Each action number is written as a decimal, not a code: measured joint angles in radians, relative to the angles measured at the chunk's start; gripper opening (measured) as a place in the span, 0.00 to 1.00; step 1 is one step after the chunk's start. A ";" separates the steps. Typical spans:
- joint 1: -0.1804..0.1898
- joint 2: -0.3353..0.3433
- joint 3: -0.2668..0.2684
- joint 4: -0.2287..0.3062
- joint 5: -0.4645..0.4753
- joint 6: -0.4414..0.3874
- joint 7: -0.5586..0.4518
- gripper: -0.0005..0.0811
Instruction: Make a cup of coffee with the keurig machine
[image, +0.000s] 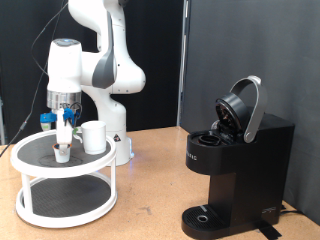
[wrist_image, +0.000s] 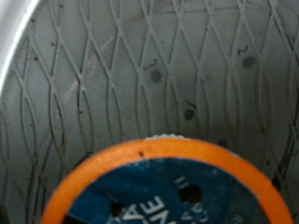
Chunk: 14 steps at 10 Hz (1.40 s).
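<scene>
Dark curtains hang behind the wooden table (image: 150, 180). On a white two-tier stand (image: 64, 170), the pincer (image: 65, 128) reaches straight down over a small coffee pod (image: 62, 152); whether its fingers grip it, I cannot tell. Just beside the pincer stands the cup (image: 94, 137). Well apart from it, the keurig machine (image: 238, 165) sits with its lid raised.

Exterior view: off-arm camera above table height, looking slightly down, mid distance, facing the arm; white two-tier stand (image: 62, 168) at 9 o'clock, keurig machine (image: 238, 160) at 4 o'clock. Wrist view: looks straight down from very near onto the stand's dark mesh shelf (wrist_image: 140, 65), orange-rimmed pod (wrist_image: 159, 191) at 6 o'clock. Both views share that upper shelf.
</scene>
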 joint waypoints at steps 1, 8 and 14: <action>0.000 0.000 0.000 -0.003 0.000 0.002 0.003 0.91; 0.000 0.001 0.010 -0.004 -0.010 0.001 0.049 0.63; 0.002 -0.068 -0.003 0.111 0.083 -0.227 -0.065 0.47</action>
